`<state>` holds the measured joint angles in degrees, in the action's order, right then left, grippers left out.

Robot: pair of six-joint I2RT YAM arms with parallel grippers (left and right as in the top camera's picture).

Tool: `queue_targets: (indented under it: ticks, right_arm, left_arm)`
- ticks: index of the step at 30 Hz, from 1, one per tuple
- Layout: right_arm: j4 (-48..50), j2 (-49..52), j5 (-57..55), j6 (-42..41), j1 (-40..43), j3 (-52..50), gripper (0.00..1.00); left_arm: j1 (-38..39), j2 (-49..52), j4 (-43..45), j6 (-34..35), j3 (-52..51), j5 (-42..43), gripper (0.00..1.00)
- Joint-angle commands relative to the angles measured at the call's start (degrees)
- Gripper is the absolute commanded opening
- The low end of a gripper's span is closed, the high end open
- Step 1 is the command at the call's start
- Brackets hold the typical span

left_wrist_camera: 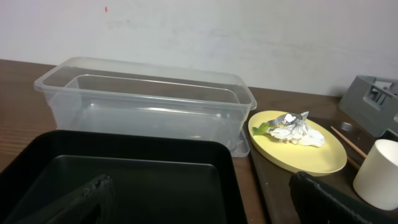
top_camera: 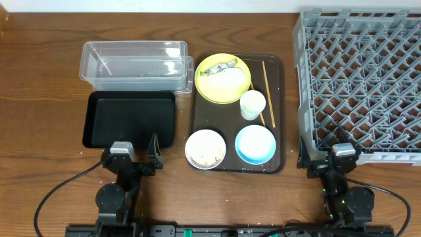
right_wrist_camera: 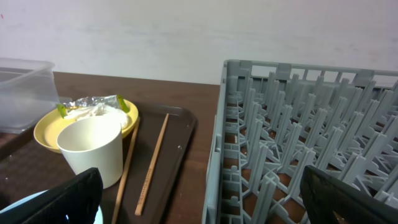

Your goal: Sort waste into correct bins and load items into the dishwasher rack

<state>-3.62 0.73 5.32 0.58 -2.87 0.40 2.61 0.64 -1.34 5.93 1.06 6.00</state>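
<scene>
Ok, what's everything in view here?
Rectangular plastic container: one, clear, back left.
Shallow rectangular tray: one, black, front left.
Serving tray: one, brown, centre.
Round plate: one, yellow, serving tray's back.
Snack wrapper: one, silver, on plate.
Crumpled paper: one, white, on plate.
Small cup: one, white, beside plate.
Wooden chopsticks: two, tan, beside cup.
Left bowl: one, white, serving tray's front, holds scraps.
Right bowl: one, light-blue, beside it.
Lattice rack: one, grey, right.
Left gripper, right gripper: two, black, front, open.

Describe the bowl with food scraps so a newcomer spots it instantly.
Left of the large grey plastic lattice rack lies a dark brown rectangular serving tray. At its robot-side left corner sits a round white bowl, beside a round light-blue bowl. Only the white one holds beige food scraps.
</scene>
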Motion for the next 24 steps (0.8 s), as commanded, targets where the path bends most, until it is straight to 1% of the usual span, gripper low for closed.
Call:
queue_targets:
  ticks: [1, 8, 15, 18, 24]
  right_arm:
    - [0.0, -0.35, -0.37, -0.79, -0.52, -0.09, 0.99]
    - [0.48, -0.35, -0.87, -0.7, -0.52, -0.09, 0.99]
    - [2.6, -0.35, -1.01, 0.76, -0.52, -0.09, 0.99]
    - [2.91, -0.35, -0.98, 0.76, -0.52, -0.09, 0.99]
    - [3.04, -0.35, -0.55, 0.76, -0.52, 1.66, 0.99]
  left_arm:
    - [-0.35, -0.42, -2.16, -0.57, -0.83, 0.87, 0.92]
    - [-0.35, -0.42, -1.57, -0.52, -0.83, 0.9, 0.92]
    - [-0.35, -0.42, 2.54, -0.55, -0.81, 0.9, 0.92]
    - [-0.35, -0.42, 2.67, -0.52, -0.52, 0.96, 0.92]
    - [-0.35, 0.24, 2.73, -0.57, 2.64, 1.11, 0.92]
